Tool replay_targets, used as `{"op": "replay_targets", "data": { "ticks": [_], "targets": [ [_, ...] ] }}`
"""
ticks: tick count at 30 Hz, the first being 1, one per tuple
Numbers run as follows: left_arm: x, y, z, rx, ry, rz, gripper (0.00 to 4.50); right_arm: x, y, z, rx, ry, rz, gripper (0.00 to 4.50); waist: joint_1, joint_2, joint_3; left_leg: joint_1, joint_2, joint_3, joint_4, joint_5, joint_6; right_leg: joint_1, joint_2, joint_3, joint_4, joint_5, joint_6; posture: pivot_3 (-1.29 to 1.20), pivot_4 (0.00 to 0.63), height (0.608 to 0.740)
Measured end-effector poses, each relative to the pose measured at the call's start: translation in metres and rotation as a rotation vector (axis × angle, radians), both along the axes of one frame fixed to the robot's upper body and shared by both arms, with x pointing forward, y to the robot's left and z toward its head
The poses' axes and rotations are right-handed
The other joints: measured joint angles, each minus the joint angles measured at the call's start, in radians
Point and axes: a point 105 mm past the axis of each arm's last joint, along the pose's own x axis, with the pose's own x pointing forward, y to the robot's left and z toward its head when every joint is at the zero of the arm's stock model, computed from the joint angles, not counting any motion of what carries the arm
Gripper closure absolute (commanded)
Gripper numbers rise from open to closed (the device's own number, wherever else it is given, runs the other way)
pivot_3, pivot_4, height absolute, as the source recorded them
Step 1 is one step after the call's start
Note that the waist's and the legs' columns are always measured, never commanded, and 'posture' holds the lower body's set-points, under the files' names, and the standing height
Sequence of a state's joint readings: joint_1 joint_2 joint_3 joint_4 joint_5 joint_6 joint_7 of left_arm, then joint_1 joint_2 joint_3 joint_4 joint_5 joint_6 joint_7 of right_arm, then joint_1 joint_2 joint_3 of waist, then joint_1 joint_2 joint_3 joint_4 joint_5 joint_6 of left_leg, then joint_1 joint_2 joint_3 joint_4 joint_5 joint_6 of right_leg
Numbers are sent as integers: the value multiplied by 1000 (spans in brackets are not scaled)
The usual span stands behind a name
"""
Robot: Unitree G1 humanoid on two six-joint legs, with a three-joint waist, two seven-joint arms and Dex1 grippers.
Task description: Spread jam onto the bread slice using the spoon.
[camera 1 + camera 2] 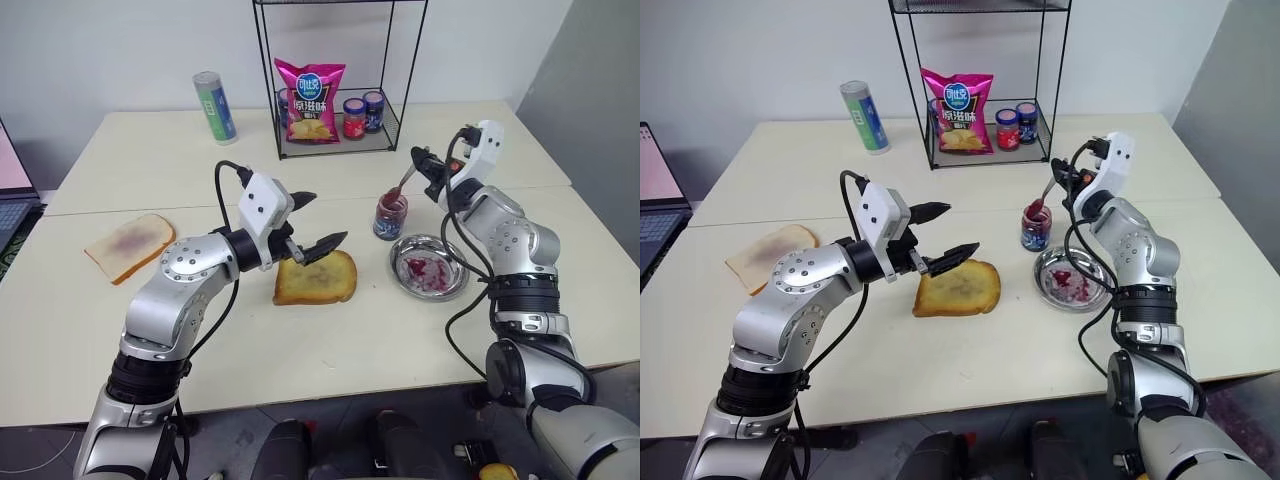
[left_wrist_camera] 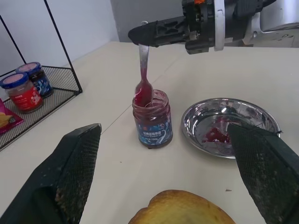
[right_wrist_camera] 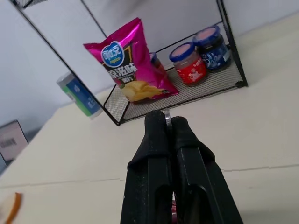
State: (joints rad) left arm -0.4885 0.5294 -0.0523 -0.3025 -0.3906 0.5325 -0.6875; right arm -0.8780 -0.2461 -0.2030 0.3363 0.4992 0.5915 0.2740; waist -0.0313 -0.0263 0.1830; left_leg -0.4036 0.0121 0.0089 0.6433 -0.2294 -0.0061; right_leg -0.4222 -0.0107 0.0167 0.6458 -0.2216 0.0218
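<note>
The left gripper (image 1: 314, 221) hovers level well above the near-left edge of the bread slice (image 1: 316, 279), its two black fingers (image 1: 325, 245) spread wide and holding nothing. The right gripper (image 1: 422, 160) (reaching out level beyond the slice, to its right) has its fingers pressed together, pinching the handle of the spoon (image 2: 143, 70), which hangs down from them.

Two pale cream tables (image 1: 150, 330) are sitting pushed together against a plain white wall (image 1: 120, 50). A black wire shelf frame (image 1: 268, 90) is standing on the far table, and even light is falling throughout.
</note>
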Motion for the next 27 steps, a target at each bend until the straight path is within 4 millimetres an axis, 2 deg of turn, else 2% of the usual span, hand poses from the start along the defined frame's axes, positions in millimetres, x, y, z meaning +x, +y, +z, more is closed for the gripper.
{"op": "replay_targets", "data": {
  "ticks": [14, 19, 27],
  "targets": [
    [0, 0, 0, -1, -1, 5, 0, -7, 19, -16, -377, -141, 65, 4441, 1, 0, 0, 0, 0, 0, 0, 0, 0, 0, 0, 0, 0, 0, -1, 0, 150, 740],
    [0, 1, 0, -2, -1, 8, 0, -8, 23, -30, -362, -107, 84, 4441, 1, 0, 0, 0, 0, 0, 0, 0, 0, 0, 0, 0, 0, 1, -2, 0, 150, 740],
    [0, 1, 0, -2, -1, 9, 0, -6, 18, -33, -215, -34, 58, 4441, 2, 0, 0, 0, 0, 0, 0, 0, 0, 0, 0, 0, 0, 1, -2, 0, 150, 740]
  ]
}}
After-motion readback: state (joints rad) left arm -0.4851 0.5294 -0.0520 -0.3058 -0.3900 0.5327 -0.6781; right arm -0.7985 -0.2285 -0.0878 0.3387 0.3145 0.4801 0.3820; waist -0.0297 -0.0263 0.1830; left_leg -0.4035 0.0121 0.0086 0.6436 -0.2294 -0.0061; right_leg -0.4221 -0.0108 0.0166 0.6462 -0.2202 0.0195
